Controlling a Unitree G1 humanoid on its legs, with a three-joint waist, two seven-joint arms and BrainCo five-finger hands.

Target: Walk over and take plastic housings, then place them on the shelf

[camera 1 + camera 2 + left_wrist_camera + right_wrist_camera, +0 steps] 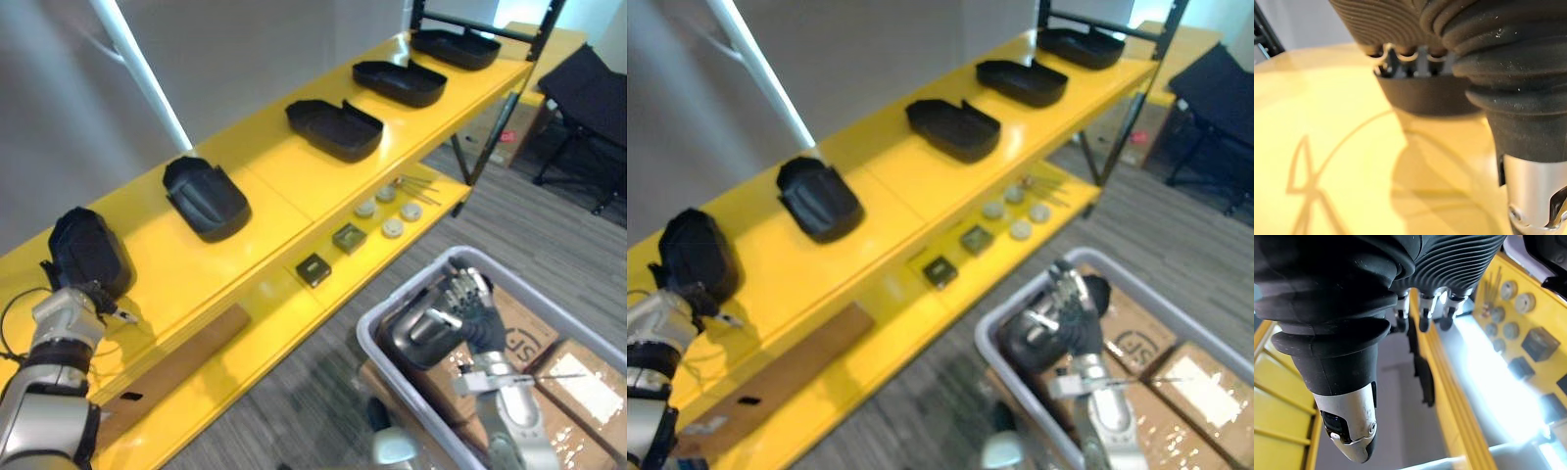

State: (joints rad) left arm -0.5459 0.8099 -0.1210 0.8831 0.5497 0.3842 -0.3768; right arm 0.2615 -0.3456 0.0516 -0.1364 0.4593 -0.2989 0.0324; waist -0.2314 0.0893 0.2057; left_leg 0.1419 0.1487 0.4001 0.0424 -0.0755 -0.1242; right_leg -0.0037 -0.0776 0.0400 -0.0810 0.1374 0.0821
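Apparently seating the near housing (88, 253) on the shelf (294, 186), left hand (61, 313) hid its grip; right hand (468, 308) hung slack-fingered over the bin (377, 315).

Black housings (334, 129), row (five), on yellow shelf (284, 186)

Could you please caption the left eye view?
Five black housings on the yellow shelf; right hand over the grey bin.

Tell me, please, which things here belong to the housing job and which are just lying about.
Job: five black housings along the yellow shelf top; grey bin; left hand by the nearest housing; right hand at the bin.
Lying about: round discs, two small square blocks, thin rods, brown board, cardboard boxes, black chair.
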